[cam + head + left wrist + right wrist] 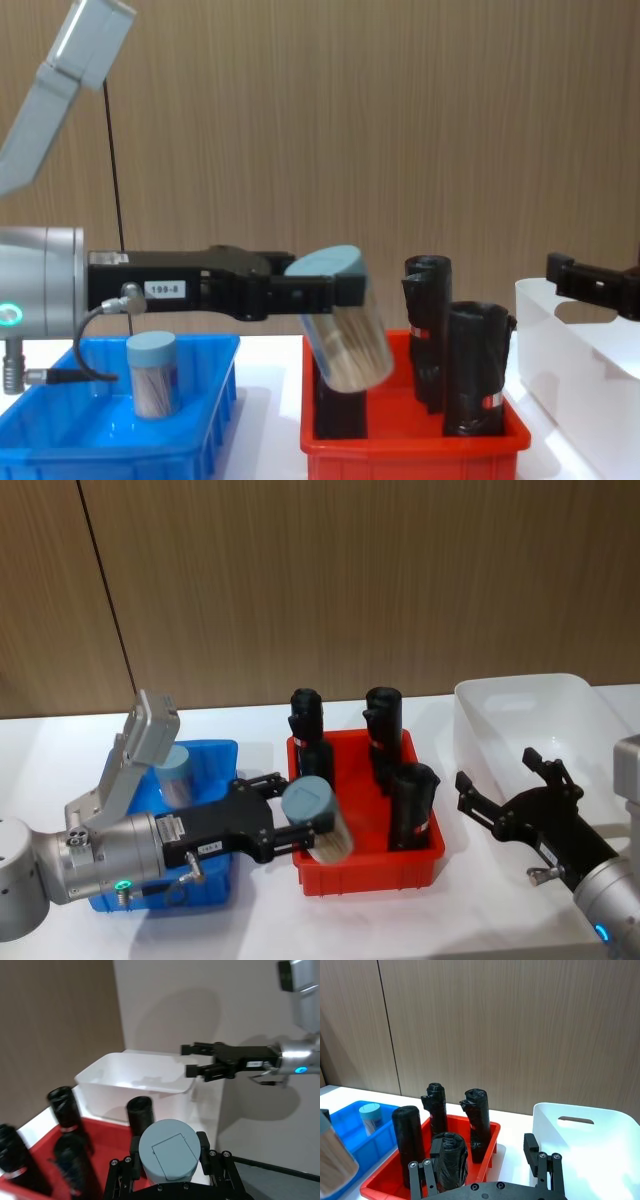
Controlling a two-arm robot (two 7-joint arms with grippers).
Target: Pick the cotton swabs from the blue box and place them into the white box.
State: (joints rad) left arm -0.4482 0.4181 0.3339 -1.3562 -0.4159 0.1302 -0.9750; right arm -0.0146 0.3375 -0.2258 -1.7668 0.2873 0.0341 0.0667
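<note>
A small white label (166,289) on the black body of the left gripper (342,291) reads, as far as can be told, "199-8". A similar label (253,1063) on the right gripper (189,1060) is too small to read.

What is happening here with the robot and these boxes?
The left hand is shut on a tub of cotton swabs and holds it tilted in the air above the left edge of the red bin. The red bin holds black rolls and sits between the blue box and the white box. A second tub stands in the blue box. The right hand is open, holds nothing, and hovers beside the white box.
</note>
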